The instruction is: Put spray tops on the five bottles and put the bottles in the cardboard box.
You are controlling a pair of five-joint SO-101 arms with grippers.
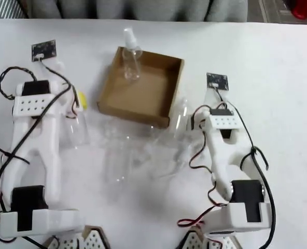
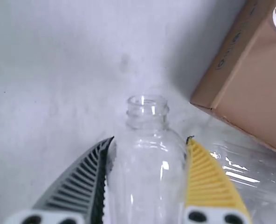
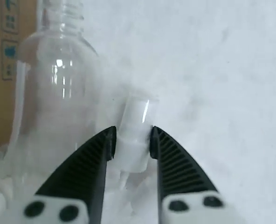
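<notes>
You are at the capping step. One capped bottle (image 1: 131, 57) leans in the far corner of the cardboard box (image 1: 143, 96); four remain. Left of the box, your left gripper (image 2: 150, 139) is clamped around an open-necked bottle (image 2: 147, 168). Right of the box, your right gripper (image 3: 132, 131) pinches a white spray top (image 3: 134, 112), just beside another uncapped bottle (image 3: 58, 93) that lies by the box's right wall. Next, I judge, you must bring top and neck together, line them up, then twist. Watch the loose bottles (image 1: 114, 161) lying in front of the box between the arms; the box itself sits between your grippers.
</notes>
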